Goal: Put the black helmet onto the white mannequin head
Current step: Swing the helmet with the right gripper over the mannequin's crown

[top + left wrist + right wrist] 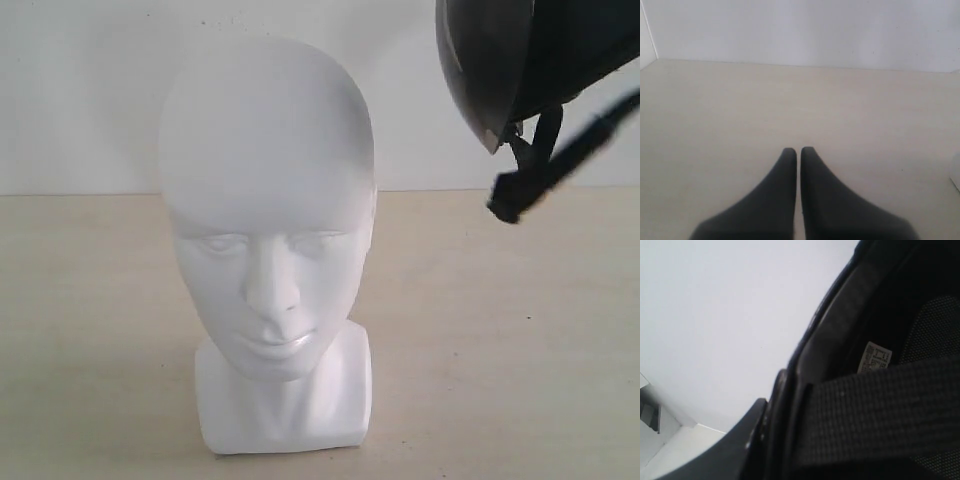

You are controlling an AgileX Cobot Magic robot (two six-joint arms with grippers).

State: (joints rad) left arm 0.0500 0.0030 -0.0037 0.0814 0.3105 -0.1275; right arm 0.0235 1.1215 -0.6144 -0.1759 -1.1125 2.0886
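The white mannequin head (pixel 268 230) stands upright on its squarish base in the middle of the exterior view, facing the camera. The black helmet (pixel 520 60) hangs in the air up and to the right of it, clear of the head, with its chin strap (pixel 560 165) dangling below. In the right wrist view my right gripper (pixel 782 400) is shut on the helmet's rim (pixel 840 325): one finger (pixel 747 432) lies outside the shell, the other is hidden inside by the strap (pixel 875 410). My left gripper (pixel 798 150) is shut on nothing, low over the table.
The pale wooden table (pixel 80 330) runs back to a white wall (pixel 80 90). A sliver of something white (pixel 956 172) shows at the edge of the left wrist view. A small white label (pixel 875 357) sits inside the helmet.
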